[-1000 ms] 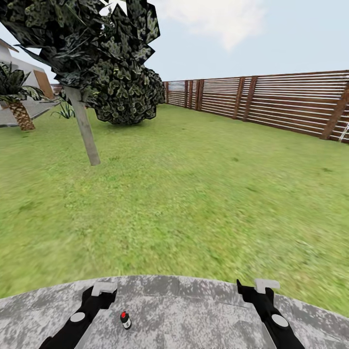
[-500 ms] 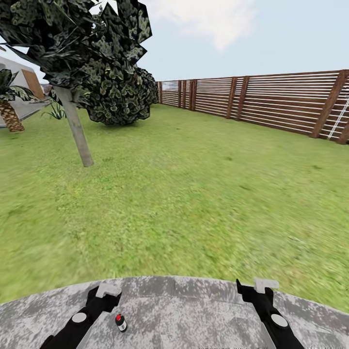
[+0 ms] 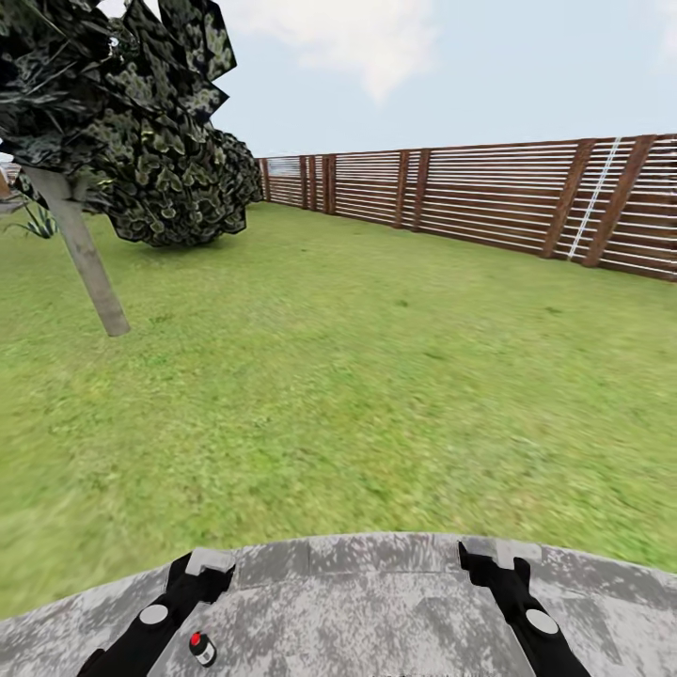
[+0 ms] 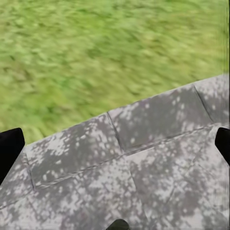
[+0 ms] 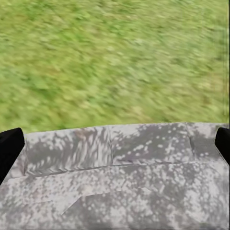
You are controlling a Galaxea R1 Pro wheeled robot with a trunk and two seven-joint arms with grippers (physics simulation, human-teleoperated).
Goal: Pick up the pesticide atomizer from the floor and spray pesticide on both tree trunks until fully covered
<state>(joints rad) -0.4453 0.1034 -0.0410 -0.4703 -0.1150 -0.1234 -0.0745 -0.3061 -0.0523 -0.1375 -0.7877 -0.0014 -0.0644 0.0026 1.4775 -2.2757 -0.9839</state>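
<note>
A grey stone slab (image 3: 376,583) borders the green lawn (image 3: 357,376); a small red-capped atomizer (image 3: 200,648) stands on the slab's near-left part.

No readable text, label, brand, number or sign anywhere: none on the wooden fence (image 3: 489,202), none on the small red-capped bottle (image 3: 201,648) standing on the grey stone paving (image 3: 357,602).

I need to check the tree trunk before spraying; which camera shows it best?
The head view: the tree trunk stands leaning at the left on the lawn, under its dark crown. The wrist views look at grass and grey paving, not the trunk.
</note>
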